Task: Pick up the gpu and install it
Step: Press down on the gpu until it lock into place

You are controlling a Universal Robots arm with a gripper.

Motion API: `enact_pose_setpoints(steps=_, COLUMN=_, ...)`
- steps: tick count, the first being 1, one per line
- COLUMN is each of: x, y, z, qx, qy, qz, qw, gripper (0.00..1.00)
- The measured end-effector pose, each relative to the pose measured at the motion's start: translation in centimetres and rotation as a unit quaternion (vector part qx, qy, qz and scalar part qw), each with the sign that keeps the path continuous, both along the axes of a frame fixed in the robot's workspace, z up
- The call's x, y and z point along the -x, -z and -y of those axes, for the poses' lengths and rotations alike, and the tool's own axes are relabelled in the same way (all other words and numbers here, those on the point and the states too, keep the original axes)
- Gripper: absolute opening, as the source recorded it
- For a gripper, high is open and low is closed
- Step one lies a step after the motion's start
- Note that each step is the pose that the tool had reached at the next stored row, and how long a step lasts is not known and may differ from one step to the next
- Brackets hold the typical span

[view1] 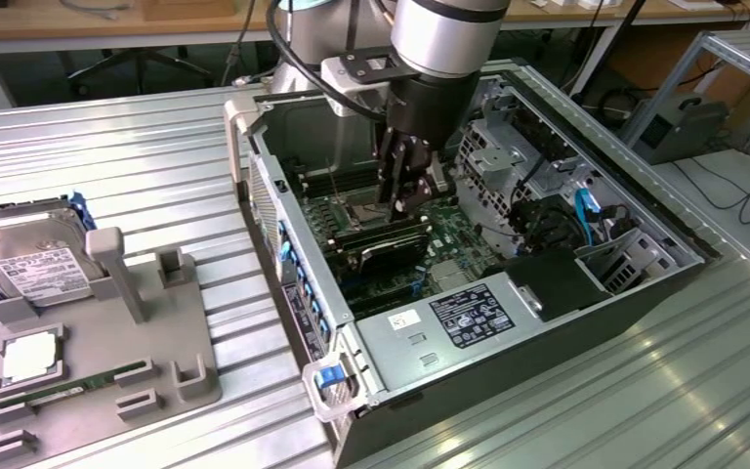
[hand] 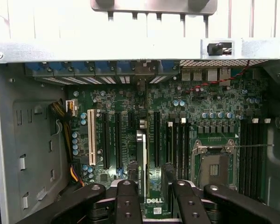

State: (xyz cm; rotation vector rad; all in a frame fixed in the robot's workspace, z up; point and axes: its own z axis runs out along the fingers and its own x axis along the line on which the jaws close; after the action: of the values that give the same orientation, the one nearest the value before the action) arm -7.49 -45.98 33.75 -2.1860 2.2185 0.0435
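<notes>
While reaching into the case (view1: pixel 636 293), pincer (hand: pixel 149 186) straddles gpu (hand: pixel 141 163).

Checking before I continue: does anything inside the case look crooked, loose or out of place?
Nothing stands out. The gpu stands upright, parallel to the slots on the motherboard, right at the tool. It shows no tilt.

Arm (view1: pixel 443 34): thick cylindrical segment, brushed silver-grey metal, glossy. Below it black wrist section. Light grey box-shaped module (view1: pixel 364 70) bolted at wrist side, dark slot on face. Black cables (view1: pixel 300 59) looping past arm. Tool (view1: pixel 408 186): black, slim dark fingers. Wrist view: tool (hand: pixel 150 186) black matte, linkage bars with round silver-grey pivot pins, four bars fanning out, finger pads (hand: pixel 168 179) dark, flat
</notes>
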Motion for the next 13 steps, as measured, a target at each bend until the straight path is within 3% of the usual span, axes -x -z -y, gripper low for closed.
enact_pose_setpoints(steps=2, x=0.0, y=0.00, z=0.00, qx=0.0000, qy=0.000, qz=0.0000, qw=1.0000, gripper=0.34)
enact_pose_setpoints(steps=3, x=0.0, y=0.00, z=0.00, qx=0.0000, qy=0.000, qz=0.0000, qw=1.0000, gripper=0.19)
enact_pose_setpoints(steps=4, x=0.0, y=0.00, z=0.00, qx=0.0000, qy=0.000, qz=0.0000, qw=1.0000, gripper=0.11)
enact_pose_setpoints(steps=6, x=0.0, y=0.00, z=0.00, qx=0.0000, qy=0.000, qz=0.0000, qw=1.0000, gripper=0.11)
enact_pose_setpoints(steps=7, x=0.0, y=1.53, z=0.00, qx=0.0000, qy=0.000, qz=0.0000, qw=1.0000, gripper=0.11)
enact_pose_setpoints(steps=9, x=0.0, y=2.63, z=0.00, qx=0.0000, qy=0.000, qz=0.0000, qw=1.0000, gripper=0.11)
enact_pose_setpoints(steps=13, x=0.0, y=2.77, z=0.00, qx=0.0001, qy=0.000, qz=0.0000, qw=1.0000, gripper=0.11)
